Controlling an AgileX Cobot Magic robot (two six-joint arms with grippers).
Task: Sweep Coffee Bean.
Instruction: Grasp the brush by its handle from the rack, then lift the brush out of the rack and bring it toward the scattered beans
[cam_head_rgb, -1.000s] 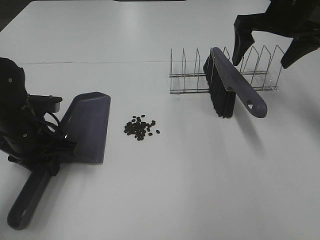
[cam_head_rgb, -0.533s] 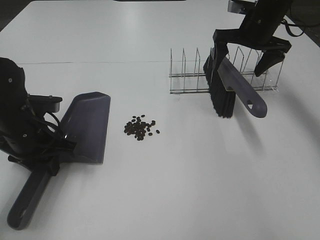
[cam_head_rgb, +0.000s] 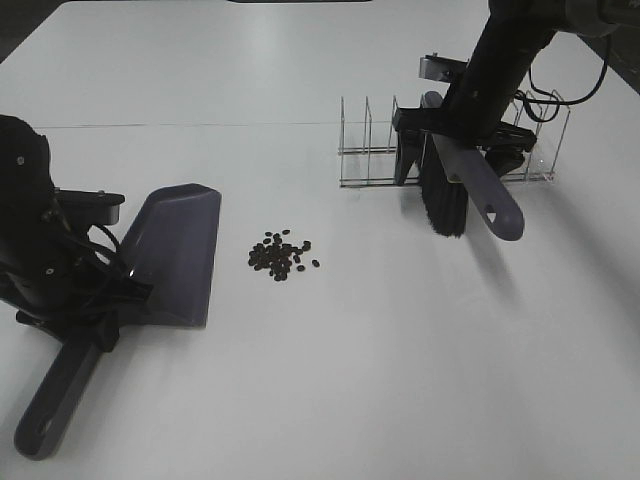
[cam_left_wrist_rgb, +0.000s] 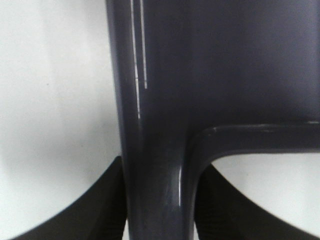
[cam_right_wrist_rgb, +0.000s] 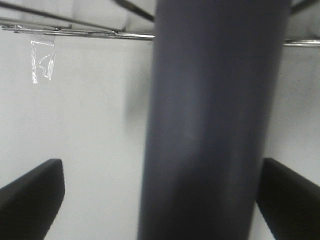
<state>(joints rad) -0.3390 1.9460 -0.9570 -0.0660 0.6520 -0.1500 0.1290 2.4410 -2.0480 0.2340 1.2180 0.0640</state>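
A small pile of dark coffee beans (cam_head_rgb: 282, 257) lies on the white table. A purple dustpan (cam_head_rgb: 178, 255) lies flat to their left, mouth towards them. My left gripper (cam_head_rgb: 108, 312) is shut on the dustpan's handle (cam_left_wrist_rgb: 155, 190), with a dark finger (cam_left_wrist_rgb: 95, 210) pressed to each side. A purple brush (cam_head_rgb: 485, 190) with black bristles (cam_head_rgb: 445, 200) leans against a wire rack. My right gripper (cam_head_rgb: 455, 150) is open and straddles the brush handle (cam_right_wrist_rgb: 210, 125). One fingertip stands well clear, the other right up against the handle's edge.
The wire rack (cam_head_rgb: 375, 150) stands behind the brush at the back right of the table (cam_head_rgb: 350, 380). A strip of clear tape (cam_right_wrist_rgb: 42, 60) sits by the rack's base.
My right gripper has come down from the upper right and now straddles the brush handle, which has shifted slightly. The left arm, dustpan and beans have not moved.
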